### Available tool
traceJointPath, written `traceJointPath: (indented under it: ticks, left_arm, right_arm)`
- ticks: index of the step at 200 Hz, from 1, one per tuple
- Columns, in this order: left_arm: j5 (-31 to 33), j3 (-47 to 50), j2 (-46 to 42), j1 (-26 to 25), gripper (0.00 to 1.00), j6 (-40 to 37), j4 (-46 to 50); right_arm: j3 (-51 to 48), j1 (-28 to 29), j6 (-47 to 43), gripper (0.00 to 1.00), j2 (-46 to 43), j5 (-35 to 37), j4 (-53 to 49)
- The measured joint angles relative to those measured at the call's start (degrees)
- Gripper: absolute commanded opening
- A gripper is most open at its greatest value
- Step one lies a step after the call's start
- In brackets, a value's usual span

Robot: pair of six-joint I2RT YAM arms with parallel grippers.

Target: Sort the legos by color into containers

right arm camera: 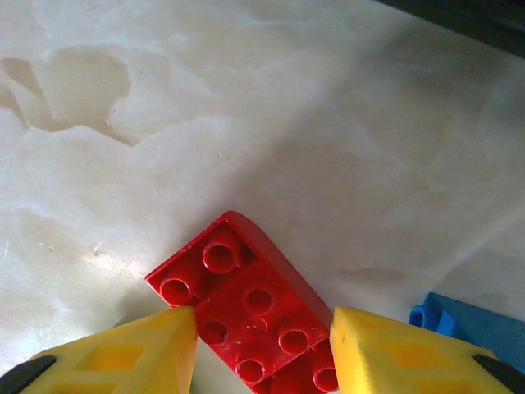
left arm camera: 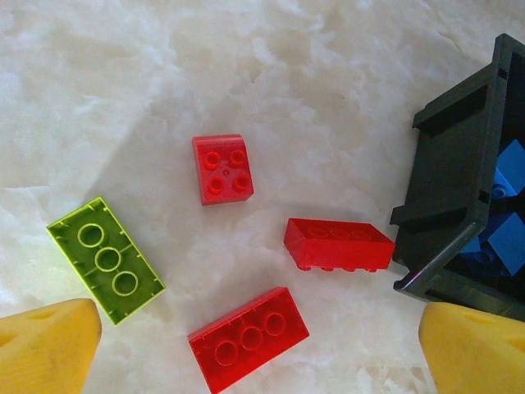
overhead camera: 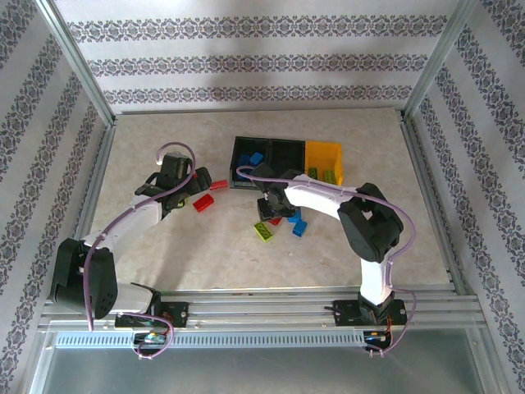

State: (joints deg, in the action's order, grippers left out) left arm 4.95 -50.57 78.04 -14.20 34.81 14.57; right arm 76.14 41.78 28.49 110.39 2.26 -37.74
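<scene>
- Overhead, a pale marbled counter [overhead camera: 164, 148] carries everything, and two arms reach in from its near edge.
- Toward the back stand the containers [overhead camera: 244, 160], three open bins joined in a row: two black, then a yellow-orange bin [overhead camera: 322, 150] on the right. Blue bricks [overhead camera: 256, 157] lie in the leftmost black bin, and lime green bricks [overhead camera: 321, 173] lie in the yellow-orange one.
- The left jaws hang wide apart above the counter and hold nothing. Below them lie three red bricks [left arm camera: 248, 338] and one green brick [left arm camera: 105, 258], near the corner of the black bin.
- The right jaws are down low and straddle a red brick [right arm camera: 246, 312] in front of the bins, one jaw at each side. I cannot tell whether they press on it yet. A blue brick [right arm camera: 472, 324] lies just beside it.
- The loose legos [overhead camera: 264, 231] look light, rigid and smooth-walled, so they are probably slippery if pinched at a corner. This red brick sits skewed between the jaws and has one rounded side, so it may twist or squirt out. Its flat, opposite side walls below the studs look like the surest hold.
</scene>
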Motion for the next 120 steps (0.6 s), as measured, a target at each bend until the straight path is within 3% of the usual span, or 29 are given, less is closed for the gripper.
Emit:
traceJointPath:
  ticks: [41, 78, 120]
  left_arm:
    - [0.0, 0.0, 0.0, 0.5, 1.00, 0.0, 0.0]
    - [-0.3, 0.1, 0.0, 0.5, 1.00, 0.0, 0.0]
    - [-0.4, 0.2, 0.0, 0.5, 1.00, 0.2, 0.0]
  right_arm:
    - [1.2, 0.4, -0.5, 0.65, 0.9, 0.3, -1.5]
    - [1.4, 0.5, -0.6, 0.65, 1.4, 1.5, -2.6]
    - [1.5, 0.5, -1.0, 0.55, 1.9, 2.2, -3.1]
